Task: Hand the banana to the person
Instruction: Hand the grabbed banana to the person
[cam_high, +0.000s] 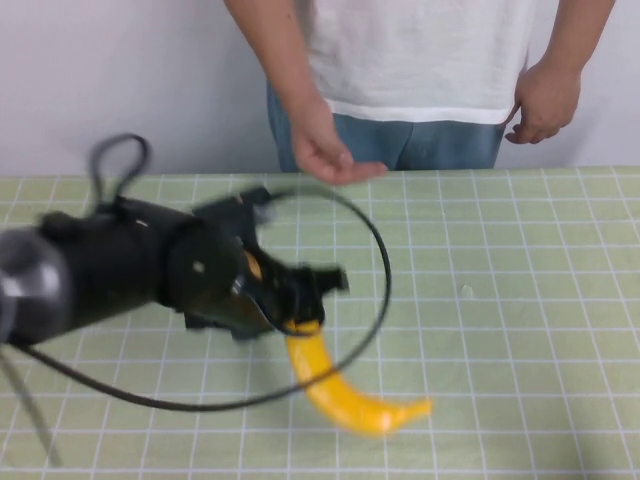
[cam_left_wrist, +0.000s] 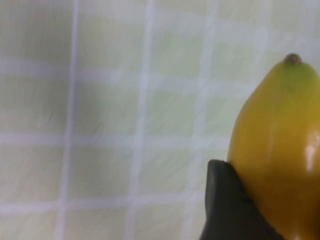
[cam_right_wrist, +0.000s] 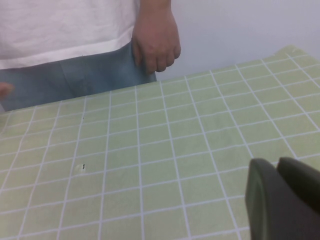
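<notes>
My left gripper (cam_high: 300, 300) is shut on the banana (cam_high: 345, 392), holding its upper end while the yellow body hangs down and curves right above the green grid cloth. In the left wrist view the banana (cam_left_wrist: 280, 150) fills the side of the frame, pressed against a black finger (cam_left_wrist: 227, 210). The person (cam_high: 420, 60) in a white T-shirt and blue jeans stands behind the far table edge, one hand (cam_high: 330, 155) held palm up over the edge, just beyond my left gripper. My right gripper (cam_right_wrist: 287, 200) shows only in its own wrist view, its fingers together and empty, low over the cloth.
The person's other hand (cam_high: 545, 100) hangs by their hip at the far right; it also shows in the right wrist view (cam_right_wrist: 156, 42). A black cable (cam_high: 375, 300) loops around the left arm. The green grid cloth (cam_high: 520, 300) covers the table.
</notes>
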